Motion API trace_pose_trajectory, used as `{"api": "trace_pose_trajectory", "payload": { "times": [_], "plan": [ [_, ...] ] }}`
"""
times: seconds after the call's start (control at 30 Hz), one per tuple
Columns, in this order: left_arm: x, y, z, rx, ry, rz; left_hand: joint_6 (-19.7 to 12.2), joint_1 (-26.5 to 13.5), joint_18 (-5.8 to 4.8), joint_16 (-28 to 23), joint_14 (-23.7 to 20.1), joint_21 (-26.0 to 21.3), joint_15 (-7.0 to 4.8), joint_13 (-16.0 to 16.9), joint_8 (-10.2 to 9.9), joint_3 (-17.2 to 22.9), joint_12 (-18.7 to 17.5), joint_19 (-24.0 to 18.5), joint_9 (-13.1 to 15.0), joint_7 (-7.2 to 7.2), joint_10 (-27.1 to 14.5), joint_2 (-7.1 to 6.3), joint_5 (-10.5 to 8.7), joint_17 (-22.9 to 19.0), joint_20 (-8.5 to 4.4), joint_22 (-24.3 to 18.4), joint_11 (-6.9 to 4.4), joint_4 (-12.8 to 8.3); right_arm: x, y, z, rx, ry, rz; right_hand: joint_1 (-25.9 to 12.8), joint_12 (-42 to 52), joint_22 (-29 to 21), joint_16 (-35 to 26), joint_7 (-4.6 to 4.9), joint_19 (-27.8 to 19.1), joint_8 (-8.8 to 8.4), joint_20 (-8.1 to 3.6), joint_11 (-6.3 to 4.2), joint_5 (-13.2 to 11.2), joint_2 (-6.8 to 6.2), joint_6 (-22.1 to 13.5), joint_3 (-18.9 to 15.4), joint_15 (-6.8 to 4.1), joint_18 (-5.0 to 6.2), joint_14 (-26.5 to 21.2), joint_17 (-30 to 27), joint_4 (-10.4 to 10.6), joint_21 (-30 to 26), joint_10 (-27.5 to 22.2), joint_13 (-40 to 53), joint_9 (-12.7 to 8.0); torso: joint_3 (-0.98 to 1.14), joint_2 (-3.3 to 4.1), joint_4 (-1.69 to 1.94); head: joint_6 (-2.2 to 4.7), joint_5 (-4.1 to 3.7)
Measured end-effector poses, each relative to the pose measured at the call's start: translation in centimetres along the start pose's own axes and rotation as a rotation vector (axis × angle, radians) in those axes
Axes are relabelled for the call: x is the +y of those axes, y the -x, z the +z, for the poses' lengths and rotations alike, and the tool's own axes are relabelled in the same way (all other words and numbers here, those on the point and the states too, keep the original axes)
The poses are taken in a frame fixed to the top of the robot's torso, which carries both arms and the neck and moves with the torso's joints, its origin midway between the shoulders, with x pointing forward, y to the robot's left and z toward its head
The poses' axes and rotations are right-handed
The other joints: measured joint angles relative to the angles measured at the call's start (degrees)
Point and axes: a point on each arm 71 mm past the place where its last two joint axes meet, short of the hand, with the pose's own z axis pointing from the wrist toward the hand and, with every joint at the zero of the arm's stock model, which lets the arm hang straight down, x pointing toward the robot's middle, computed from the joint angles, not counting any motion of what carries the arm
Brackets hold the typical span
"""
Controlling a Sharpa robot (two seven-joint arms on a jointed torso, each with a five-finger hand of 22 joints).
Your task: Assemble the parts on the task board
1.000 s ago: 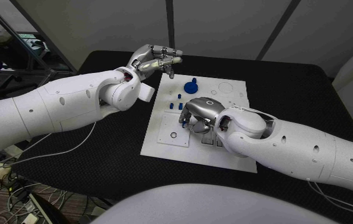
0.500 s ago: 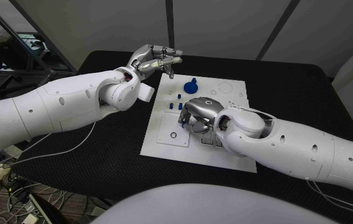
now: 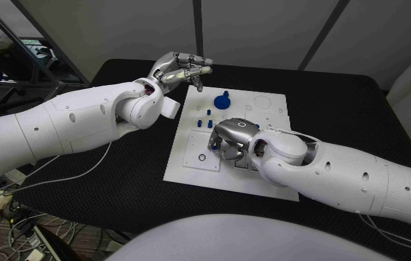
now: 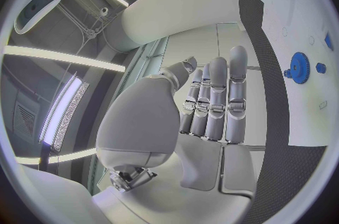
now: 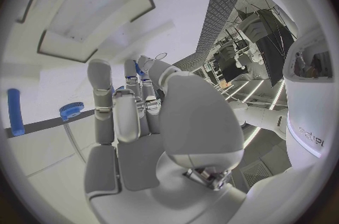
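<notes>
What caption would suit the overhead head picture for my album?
Right hand reaches down onto the white board among blue parts, while the left hand hovers raised beyond the board's far corner.

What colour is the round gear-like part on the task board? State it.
Blue. The gear shows best in the left wrist view, on the white task board.

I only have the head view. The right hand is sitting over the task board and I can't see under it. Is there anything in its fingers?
Observer: In the right wrist view, a small blue part shows between the fingertips of the right hand. I cannot tell whether it is gripped or just standing behind them.
Operator: Is the left hand carrying anything? From here its fingers look curled.
Observer: Nothing. The left wrist view shows the left hand with its fingers straight and side by side, and its palm bare.
</notes>
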Motion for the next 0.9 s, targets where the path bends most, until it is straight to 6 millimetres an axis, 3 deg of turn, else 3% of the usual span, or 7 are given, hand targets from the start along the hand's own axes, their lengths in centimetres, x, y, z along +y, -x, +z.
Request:
{"api": "trace_pose_trajectory", "payload": {
  "times": [0.07, 0.17, 0.23, 0.43, 0.9],
  "plan": [
    [0.0, 0.0, 0.0, 0.0, 0.0, 0.0, 0.0, 0.0, 0.0, 0.0, 0.0, 0.0, 0.0, 0.0, 0.0, 0.0, 0.0, 0.0, 0.0, 0.0, 0.0, 0.0, 0.0, 0.0, 0.0, 0.0, 0.0, 0.0, 0.0, 0.0, 0.0, -0.002, 0.0, 0.0, -0.3, 0.0, -0.5, 0.0, 0.1, -0.5, 0.0, 0.08, 0.03, 0.0, -0.29, -0.1, -0.1, 0.0, 0.0, 0.0, -0.2, -0.1, -0.1, 0.0, -0.1, 0.0, 0.01, 0.0, -0.01, 0.0, -0.02],
    [0.0, 0.0, 0.0, 0.0, 0.001, 0.0, 0.0, 0.0, 0.0, 0.0, 0.0, 0.0, 0.0, 0.0, 0.0, 0.0, 0.0, 0.0, 0.0, 0.0, 0.0, 0.0, 0.0, 0.0, 0.0, 0.0, 0.0, 0.0, -0.1, 0.0, 0.0, -0.005, -0.001, -0.001, -0.8, -0.9, -1.9, -0.1, 0.88, -1.5, -1.03, 0.45, 0.92, 0.0, -0.76, -1.9, -0.3, 0.0, 0.0, 0.0, -0.7, 0.1, -1.2, -2.2, -0.2, -0.4, 0.0, 0.0, -0.02, 0.0, -0.03],
    [0.0, 0.0, 0.0, 0.001, 0.001, 0.0, 0.0, 0.0, 0.0, 0.0, 0.0, 0.0, 0.0, 0.0, 0.0, 0.0, 0.0, 0.0, 0.0, 0.0, 0.0, 0.0, 0.0, 0.0, 0.0, 0.0, 0.0, 0.0, -0.3, 0.0, -0.1, -0.011, -0.005, -0.001, -1.6, -2.0, -3.4, -0.8, 1.75, -2.4, -1.56, 0.9, 1.4, 0.0, -1.19, -5.0, -0.3, 0.98, 0.0, 0.1, -1.4, 0.1, -2.0, -4.9, -0.5, -0.9, 0.01, 0.0, -0.02, 0.0, -0.05],
    [0.0, 0.0, 0.0, 0.001, 0.003, -0.001, 0.0, 0.0, 0.0, 0.0, 0.0, 0.0, 0.0, 0.0, 0.0, 0.0, 0.0, 0.0, 0.0, 0.0, 0.0, 0.0, 0.0, 0.0, 0.0, 0.0, 0.0, 0.0, -0.5, -0.1, -0.3, -0.027, -0.011, 0.004, -2.4, -3.2, -6.3, -1.8, 1.55, -3.9, -1.49, 1.62, 2.24, 0.0, -2.02, -10.2, -0.3, 1.15, 0.0, 0.1, -3.2, 0.2, -3.6, -9.0, -1.1, -1.0, 0.01, 0.0, -0.02, -0.01, -0.15],
    [0.1, 0.1, 0.0, 0.003, 0.01, -0.001, 0.0, 0.0, 0.0, 0.0, -0.3, -0.2, 0.04, 0.0, 0.0, -0.3, 0.0, 0.0, 0.0, 0.0, -0.2, 0.0, 0.0, 0.0, 0.0, 0.0, 0.2, 0.0, -1.1, 0.2, -1.6, -0.083, -0.026, 0.025, -2.5, -2.4, -6.5, -2.1, 1.63, -3.9, -1.48, 1.62, 2.55, 0.0, -2.15, -10.7, -0.4, 1.15, 0.0, 0.1, -3.6, 0.3, -3.6, -9.4, -0.9, -1.0, 0.05, -0.03, -0.05, -0.01, -0.55]
  ]
}}
